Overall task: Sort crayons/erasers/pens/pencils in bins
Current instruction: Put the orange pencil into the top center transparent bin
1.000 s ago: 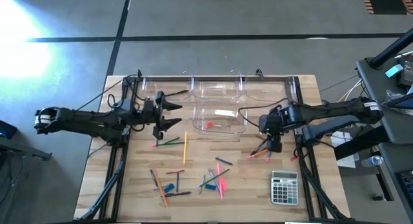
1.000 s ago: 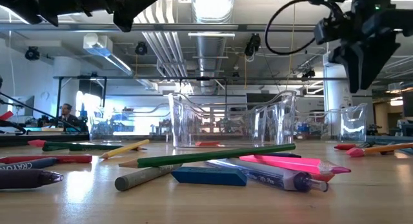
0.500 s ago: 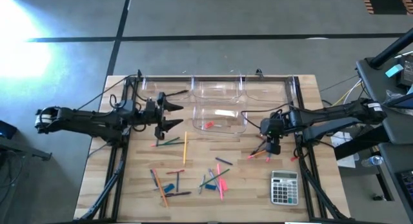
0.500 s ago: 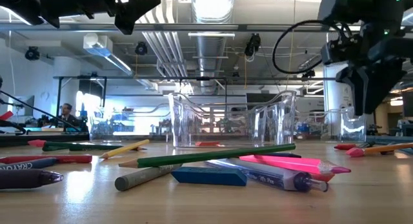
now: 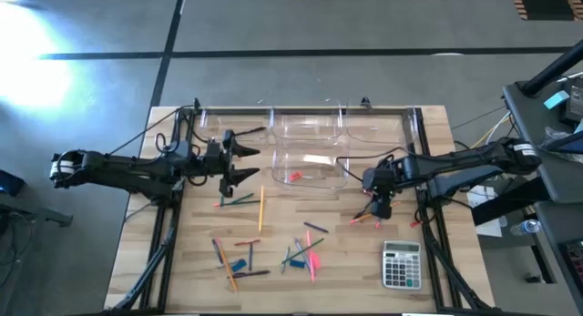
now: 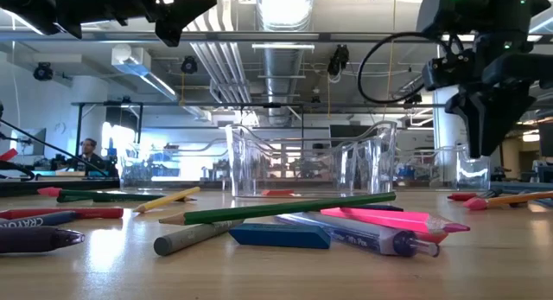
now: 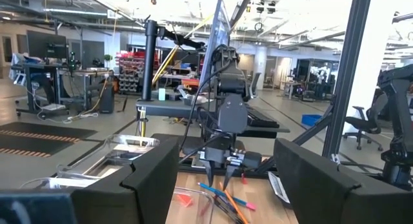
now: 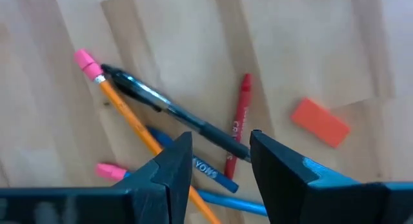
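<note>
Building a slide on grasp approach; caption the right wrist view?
Open right gripper above a black pen, orange pencil, red crayon and orange eraser.

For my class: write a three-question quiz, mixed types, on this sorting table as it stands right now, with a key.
1. True or false: the right gripper hovers with open fingers above a black pen.
2. Which lies nearest that pen? A) red crayon B) grey calculator C) green pencil
3. Fill in: the left gripper is ___, holding nothing.

Key: 1 true; 2 A; 3 open
</note>
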Controlling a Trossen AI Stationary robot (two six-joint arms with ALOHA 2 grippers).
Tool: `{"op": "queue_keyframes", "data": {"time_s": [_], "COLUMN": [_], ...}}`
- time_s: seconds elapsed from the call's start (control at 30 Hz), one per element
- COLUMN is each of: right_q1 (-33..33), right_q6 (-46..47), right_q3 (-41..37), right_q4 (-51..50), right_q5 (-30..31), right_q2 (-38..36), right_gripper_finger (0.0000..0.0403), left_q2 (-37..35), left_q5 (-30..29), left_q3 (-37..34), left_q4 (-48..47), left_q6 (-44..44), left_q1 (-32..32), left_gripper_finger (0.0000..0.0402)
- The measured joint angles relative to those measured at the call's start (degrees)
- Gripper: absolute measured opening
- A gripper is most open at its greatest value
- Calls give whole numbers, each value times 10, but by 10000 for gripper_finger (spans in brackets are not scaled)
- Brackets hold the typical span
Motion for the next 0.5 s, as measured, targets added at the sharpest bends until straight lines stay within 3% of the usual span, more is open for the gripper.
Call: {"op": "queue_keyframes", "data": {"time_s": [0.5], "right_q1": [117], "right_q6": [57], "right_q3": [0], "right_q4": [64], "right_q5": [0], "right_q2": [25], "right_gripper_finger": [144], "left_q2": [0], "left_q5": [0], "left_q3": [0], "left_q4": [-5], "left_q6": [-2], "left_q1": [0], "left_gripper_finger": [239]}}
